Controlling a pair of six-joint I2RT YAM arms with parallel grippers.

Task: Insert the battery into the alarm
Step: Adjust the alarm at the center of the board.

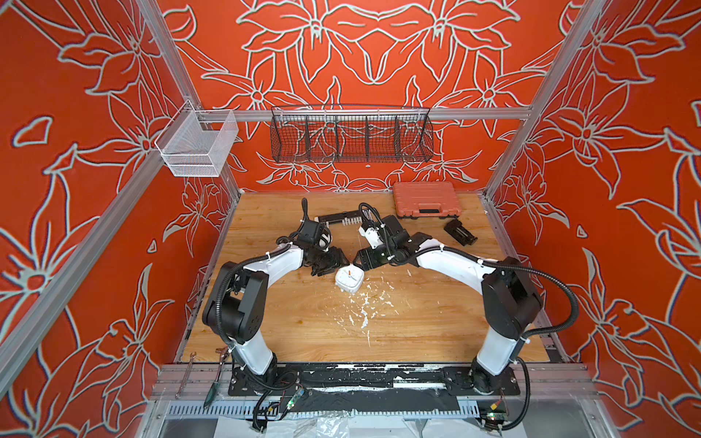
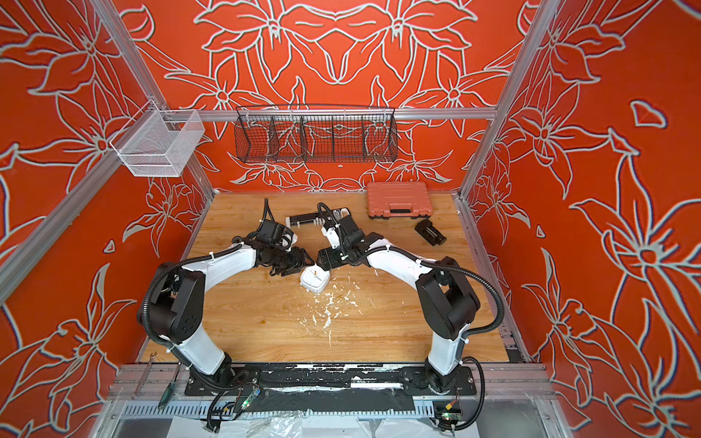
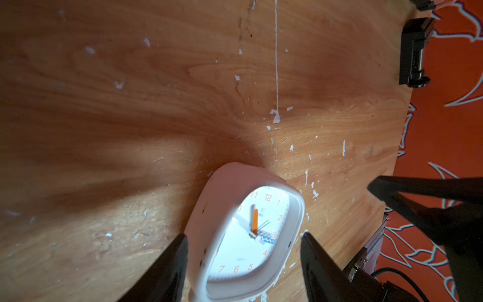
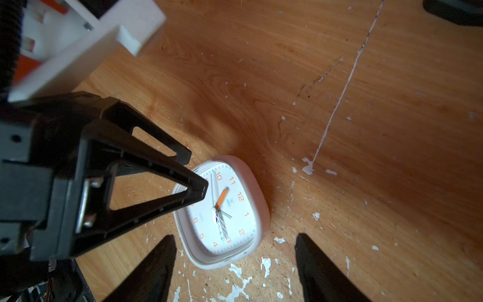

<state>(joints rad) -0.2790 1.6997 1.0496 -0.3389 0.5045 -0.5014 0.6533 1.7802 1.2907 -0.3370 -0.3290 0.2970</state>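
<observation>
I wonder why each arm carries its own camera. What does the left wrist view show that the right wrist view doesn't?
Only the left wrist view: a black clamp-like tool at the table's edge, and the orange flowered wall beyond it.
Only the right wrist view: the left pincer seen from outside, open, its tips at the clock's edge, and a white housing above it.
Both: the white alarm clock lying dial up on the wooden table, scattered white flecks, and a thin white streak.

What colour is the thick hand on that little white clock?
Orange. The thick hand of the alarm shows best in the right wrist view, over a white dial.
</observation>
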